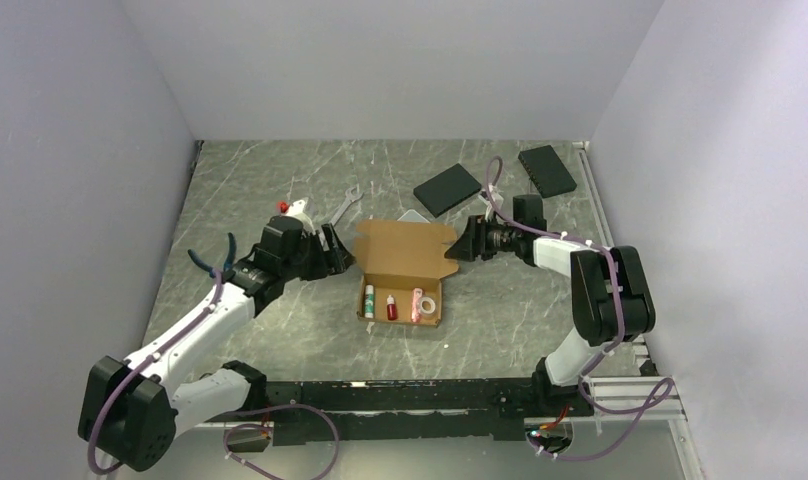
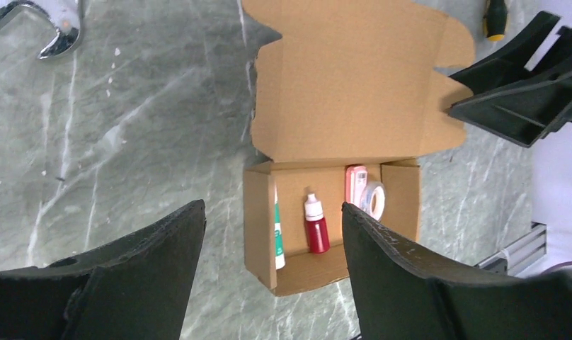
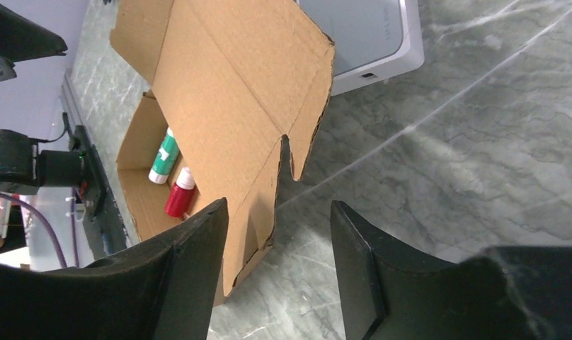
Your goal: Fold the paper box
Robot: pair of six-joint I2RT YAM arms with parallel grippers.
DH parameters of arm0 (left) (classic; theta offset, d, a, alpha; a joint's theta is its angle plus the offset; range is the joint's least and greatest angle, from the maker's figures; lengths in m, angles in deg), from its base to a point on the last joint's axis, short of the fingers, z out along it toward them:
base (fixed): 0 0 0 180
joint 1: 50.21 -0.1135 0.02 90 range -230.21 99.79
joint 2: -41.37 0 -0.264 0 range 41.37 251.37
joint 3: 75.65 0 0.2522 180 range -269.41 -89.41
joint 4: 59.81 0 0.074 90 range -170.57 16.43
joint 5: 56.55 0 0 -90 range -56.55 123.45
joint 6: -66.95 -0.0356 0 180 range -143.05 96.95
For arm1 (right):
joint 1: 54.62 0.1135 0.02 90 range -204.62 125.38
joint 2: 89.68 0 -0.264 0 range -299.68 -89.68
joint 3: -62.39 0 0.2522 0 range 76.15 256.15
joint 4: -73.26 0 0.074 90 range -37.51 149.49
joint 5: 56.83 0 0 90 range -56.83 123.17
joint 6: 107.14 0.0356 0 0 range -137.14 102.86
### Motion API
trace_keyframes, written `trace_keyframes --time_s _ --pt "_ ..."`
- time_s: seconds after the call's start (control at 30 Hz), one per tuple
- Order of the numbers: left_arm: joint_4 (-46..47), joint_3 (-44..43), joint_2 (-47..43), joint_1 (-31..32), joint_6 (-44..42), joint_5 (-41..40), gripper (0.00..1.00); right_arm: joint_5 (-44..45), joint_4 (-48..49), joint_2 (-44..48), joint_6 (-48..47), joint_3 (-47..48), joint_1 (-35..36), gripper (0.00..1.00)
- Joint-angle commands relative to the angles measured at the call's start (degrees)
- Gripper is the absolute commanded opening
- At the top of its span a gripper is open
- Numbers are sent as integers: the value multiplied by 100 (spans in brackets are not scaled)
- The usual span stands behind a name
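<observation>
The paper box (image 1: 404,262) is brown cardboard in the middle of the table. Its lid lies open toward the far side, and its tray holds a green-and-white tube, a red bottle (image 2: 316,227), a pink item and a tape roll. My left gripper (image 1: 332,250) is open and empty at the lid's left edge. In the left wrist view, the gripper (image 2: 272,207) hangs beside the box. My right gripper (image 1: 460,243) is open at the lid's right edge. In the right wrist view, its jaws (image 3: 278,205) stand around the lid's side flap (image 3: 258,191) without gripping it.
Two black slabs (image 1: 447,188) (image 1: 547,170) lie at the back right. A translucent white case (image 3: 368,35) sits partly under the lid's far edge. A wrench (image 1: 342,210) lies left of the box.
</observation>
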Motion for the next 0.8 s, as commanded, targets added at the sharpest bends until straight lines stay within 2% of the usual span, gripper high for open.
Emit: trace_keyframes --time_s 0.0,0.13,0.23,0.3,0.5,0.6,0.77 --pt "599 11 121 -186 -82 488 73 -432 465 47 254 187 24 57" --pt "769 87 148 -388 74 467 59 -465 113 200 -29 336 24 58" --pt "779 220 11 -566 177 344 42 -462 -367 346 -417 534 16 59" --pt "741 323 -79 -666 230 236 34 -426 -702 436 -685 653 2 59" --pt "756 338 193 -833 38 342 25 162 -1317 703 -982 960 -172 59" --pt "988 328 478 -863 -11 460 22 353 -1226 787 -861 877 -250 51" --pt "1229 191 998 -881 -141 652 7 466 -1375 559 -860 947 -254 35"
